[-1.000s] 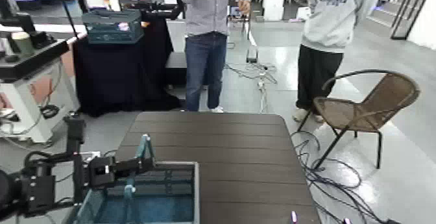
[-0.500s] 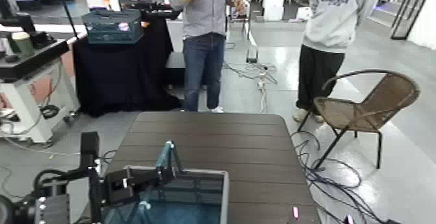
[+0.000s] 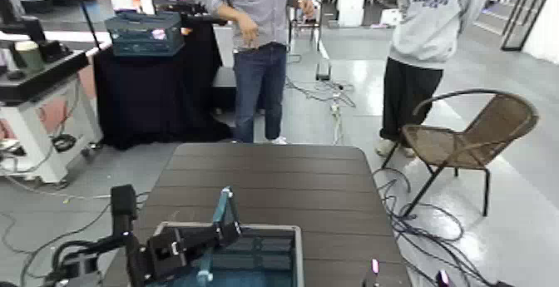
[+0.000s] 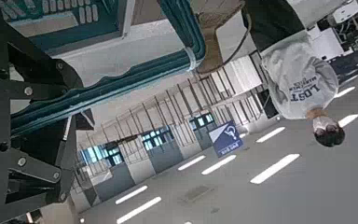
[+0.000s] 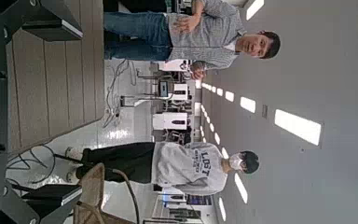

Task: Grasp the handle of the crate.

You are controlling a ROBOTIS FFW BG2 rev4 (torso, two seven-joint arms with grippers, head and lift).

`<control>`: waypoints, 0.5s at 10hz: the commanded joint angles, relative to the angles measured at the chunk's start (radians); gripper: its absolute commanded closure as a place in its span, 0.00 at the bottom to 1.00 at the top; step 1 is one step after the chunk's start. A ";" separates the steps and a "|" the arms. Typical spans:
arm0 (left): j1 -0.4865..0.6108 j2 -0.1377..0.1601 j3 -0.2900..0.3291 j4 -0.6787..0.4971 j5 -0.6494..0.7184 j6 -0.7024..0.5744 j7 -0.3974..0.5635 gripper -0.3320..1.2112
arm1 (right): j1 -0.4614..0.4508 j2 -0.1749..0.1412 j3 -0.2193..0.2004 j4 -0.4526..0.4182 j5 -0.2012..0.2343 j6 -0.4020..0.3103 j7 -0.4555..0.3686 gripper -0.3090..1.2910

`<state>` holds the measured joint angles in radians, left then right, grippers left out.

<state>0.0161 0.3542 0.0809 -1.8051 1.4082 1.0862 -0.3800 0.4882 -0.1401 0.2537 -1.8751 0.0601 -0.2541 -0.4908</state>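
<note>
And it's teal-blue for the handle (image 3: pixel 222 208), the crate (image 3: pixel 297 249) blue-teal under a grey rim by the table's near edge, the table (image 3: pixel 274 174) dark brown with darker lines striping it, the chair (image 3: pixel 474 136) brown, a grey sweatshirt (image 3: pixel 432 16) carrying dark lettering, black cloth (image 3: pixel 158 95) beyond

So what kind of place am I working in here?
Probably a large indoor demo hall or lab: strip ceiling lights, loose cables across the floor, and equipment on a white wheeled cart.
</note>
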 commanded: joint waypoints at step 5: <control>0.019 -0.006 -0.093 0.015 0.104 0.035 -0.017 0.99 | -0.042 -0.044 0.036 -0.053 -0.071 0.137 0.026 0.28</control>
<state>0.0355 0.3435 -0.0002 -1.7949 1.4997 1.1188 -0.3963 0.4488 -0.1820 0.2879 -1.9275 -0.0054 -0.1231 -0.4659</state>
